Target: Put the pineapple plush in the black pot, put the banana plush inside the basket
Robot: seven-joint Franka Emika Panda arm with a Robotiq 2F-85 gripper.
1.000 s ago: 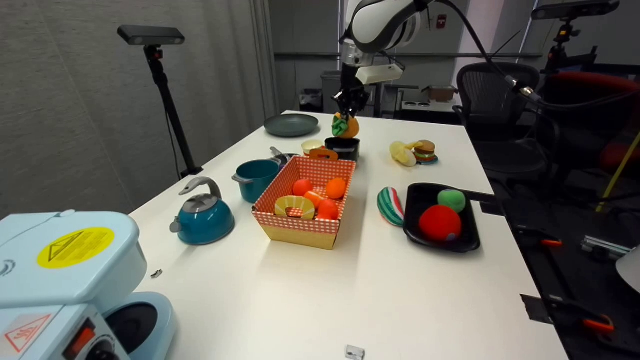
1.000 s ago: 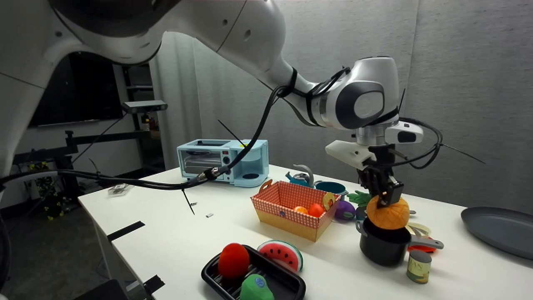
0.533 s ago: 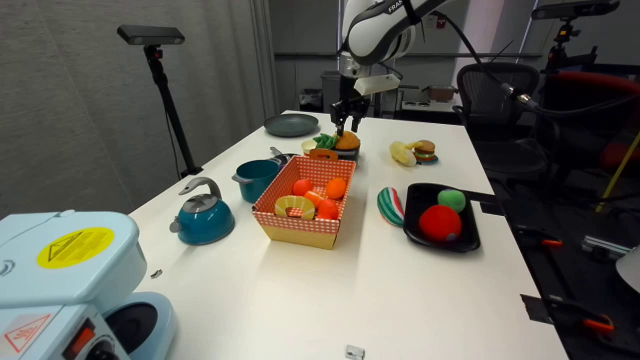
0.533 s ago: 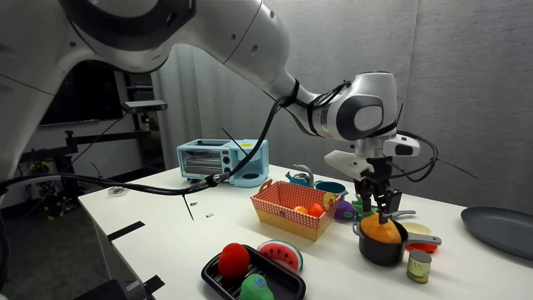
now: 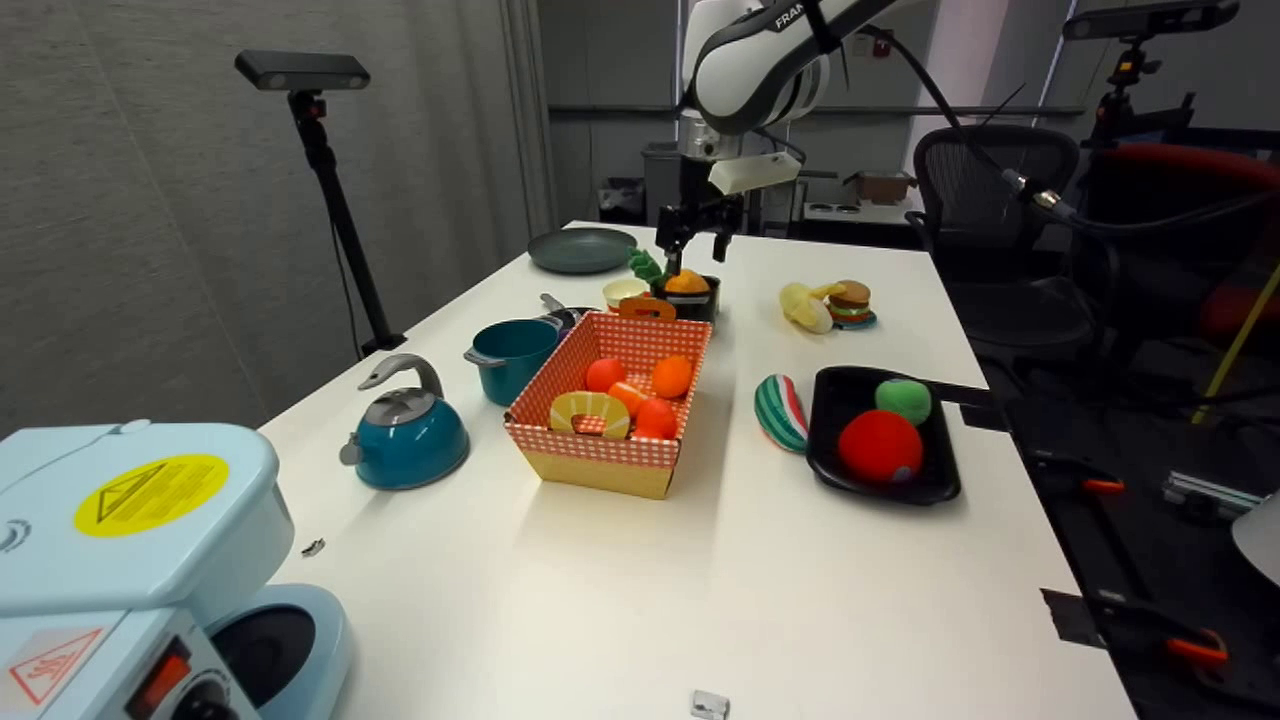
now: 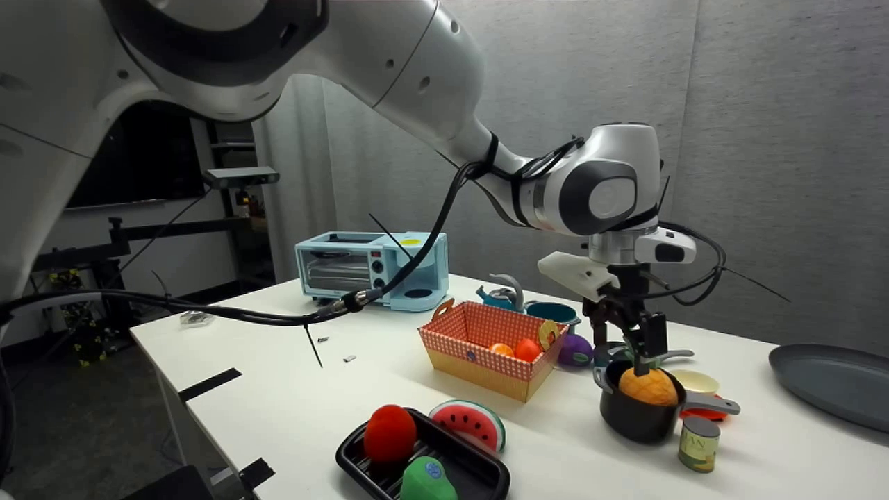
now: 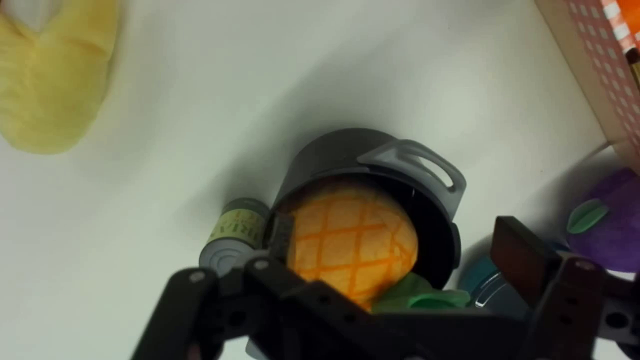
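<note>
Orange-yellow and rounded, the soft, green-leaved pineapple plush (image 7: 350, 235) sat inside the small, round, near-black pot (image 7: 340, 152), while over it the black pincer (image 7: 400, 239) hung with its jaws spread wide apart, one close by the plush, contact unclear. In an exterior view, the pale yellow, elongated, soft banana plush (image 5: 808, 310) lay on the white worktop (image 5: 850, 590) to the right of the pot, and the rectangular, red-and-white checked basket (image 5: 600, 472) stood nearer and slightly left.

- Long white table (image 5: 600, 590)
- Rectangular red-and-white-checked basket (image 6: 479, 366)
- Round black pot (image 6: 635, 418), small labelled can (image 6: 699, 450) just beside it
- Pale yellow banana plush (image 5: 805, 306)
- Rounded teal kettle (image 5: 410, 442)
- Rounded purple plush (image 6: 575, 351), seemingly resting directly there
</note>
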